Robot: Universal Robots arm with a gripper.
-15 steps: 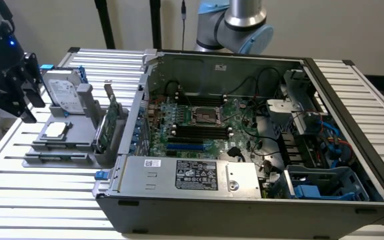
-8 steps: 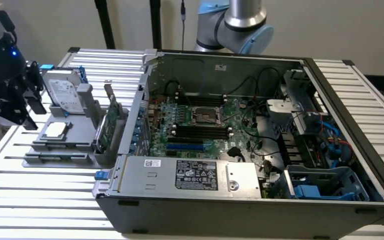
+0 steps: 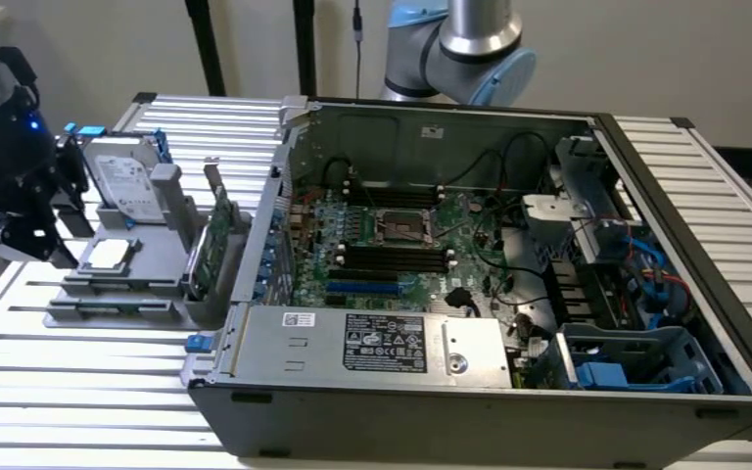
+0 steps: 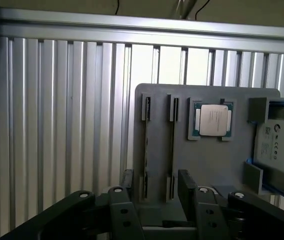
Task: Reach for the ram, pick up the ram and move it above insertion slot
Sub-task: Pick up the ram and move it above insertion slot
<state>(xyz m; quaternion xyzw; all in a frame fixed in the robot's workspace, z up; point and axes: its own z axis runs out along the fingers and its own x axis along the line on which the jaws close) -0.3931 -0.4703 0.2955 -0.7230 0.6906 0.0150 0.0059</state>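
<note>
The exterior view looks from a raised spot down at a slant across the slatted surface (image 3: pixel 89 382). It stands far enough back to take in the whole open computer case (image 3: pixel 481 294) and, at the exterior view's left, the grey holder (image 3: pixel 121 294) with the tool (image 3: pixel 23 245) beside it. The wrist view sits just behind the tool and faces straight down past its fingers (image 4: pixel 187 185), close over that holder. Both views share the holder, its processor chip (image 4: pixel 214 120), the hard drive (image 4: pixel 282 145) and the slats around them.
</note>
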